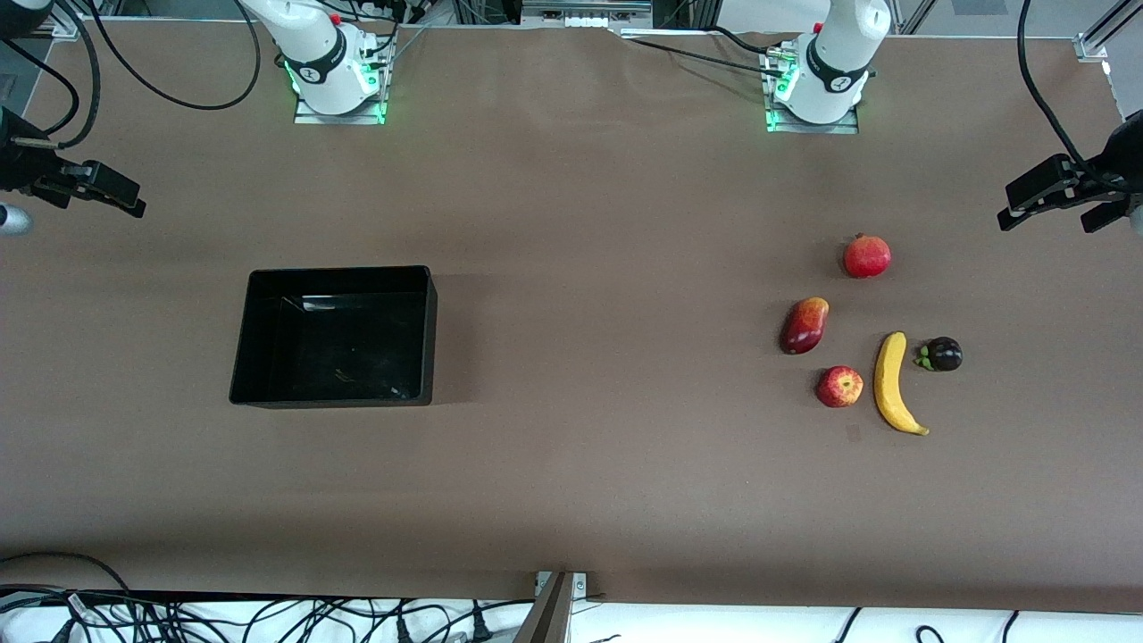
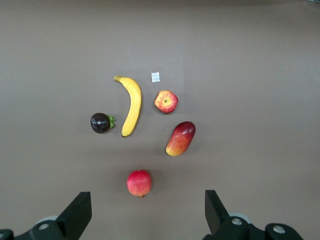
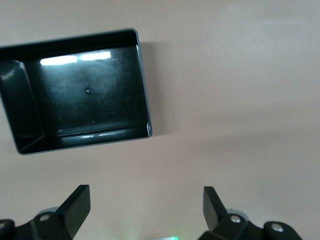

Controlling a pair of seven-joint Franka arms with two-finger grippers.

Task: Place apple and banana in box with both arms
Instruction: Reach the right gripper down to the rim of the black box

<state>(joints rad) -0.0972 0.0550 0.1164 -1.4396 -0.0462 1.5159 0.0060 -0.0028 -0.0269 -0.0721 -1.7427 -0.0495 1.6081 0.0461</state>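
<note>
The apple [image 1: 839, 386] [image 2: 166, 101] lies on the brown table toward the left arm's end, right beside the yellow banana [image 1: 893, 382] [image 2: 132, 106] and apart from it. The black box [image 1: 339, 339] [image 3: 85, 90] stands with nothing in it toward the right arm's end. My left gripper [image 2: 148, 200] hangs open high over the table near the pomegranate, nothing between its fingers. My right gripper [image 3: 146, 195] is open too, high over bare table beside the box. The arm bases and both grippers show in the front view.
A pomegranate [image 1: 867, 256] [image 2: 139, 182], a dark-red mango [image 1: 805, 325] [image 2: 180, 138] and a dark purple mangosteen [image 1: 942, 354] [image 2: 100, 122] lie around the apple and banana. My black grippers jut in at both table ends.
</note>
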